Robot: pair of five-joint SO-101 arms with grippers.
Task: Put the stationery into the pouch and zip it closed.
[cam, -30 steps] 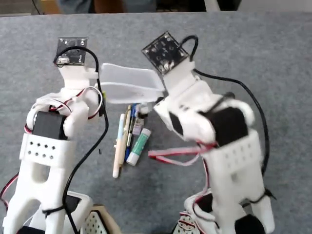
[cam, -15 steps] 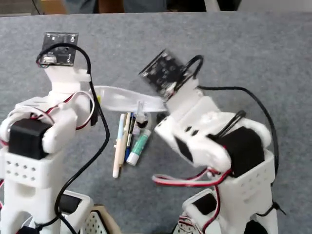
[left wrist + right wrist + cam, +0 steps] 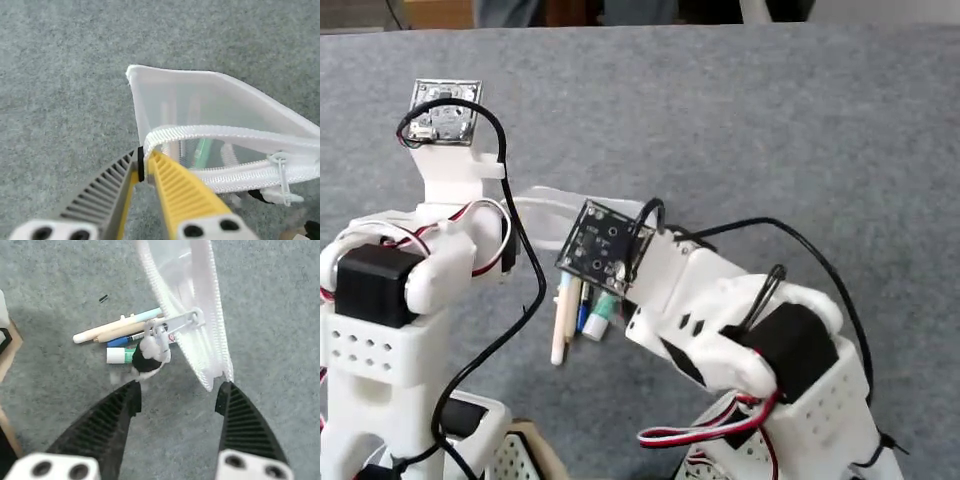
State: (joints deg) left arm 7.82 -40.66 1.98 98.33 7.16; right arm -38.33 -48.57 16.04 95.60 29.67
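The stationery (image 3: 561, 325) lies bundled on the grey desk (image 3: 800, 120), left of centre in the high view. The right tool (image 3: 177, 390) hangs above it, jaws spread wide, holding nothing. Just beyond, the pouch (image 3: 200, 107) sits unzipped with its mouth open, one zipper-end corner pinched tight in the left tool (image 3: 141, 160).

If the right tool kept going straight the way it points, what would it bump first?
Probably the pouch. Its end lies just ahead of the open right tool, with the pens off to one side. Depth is hard to judge, so the tool might meet the table first.
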